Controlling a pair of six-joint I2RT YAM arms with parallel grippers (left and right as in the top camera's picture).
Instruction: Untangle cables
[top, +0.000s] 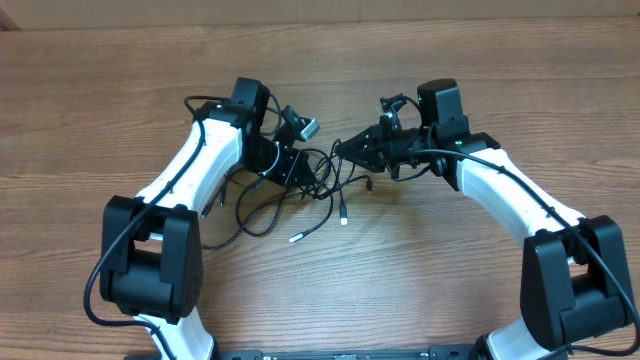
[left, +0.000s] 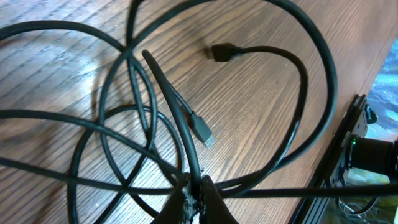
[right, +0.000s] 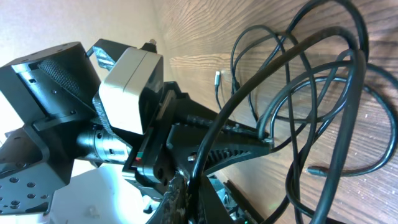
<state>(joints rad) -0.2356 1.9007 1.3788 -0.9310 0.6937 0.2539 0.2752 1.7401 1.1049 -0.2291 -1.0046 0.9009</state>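
The cables (top: 300, 205) are thin black cords with small plugs, tangled in loops on the wooden table between the two arms. My left gripper (top: 297, 170) is shut on one strand at the left of the tangle; in the left wrist view the jaws (left: 196, 190) pinch a cord, with loops and two plugs (left: 202, 132) lying beyond. My right gripper (top: 345, 148) is shut on another strand at the tangle's upper right. In the right wrist view the jaws (right: 185, 193) clamp a cord, and cable loops (right: 311, 93) hang toward the table with the left arm close behind.
The wooden table (top: 420, 260) stretches all round. Loose plug ends lie at the front of the tangle (top: 343, 216). The two white arms flank the tangle, their wrists close together. The thicker arm wires run along each arm.
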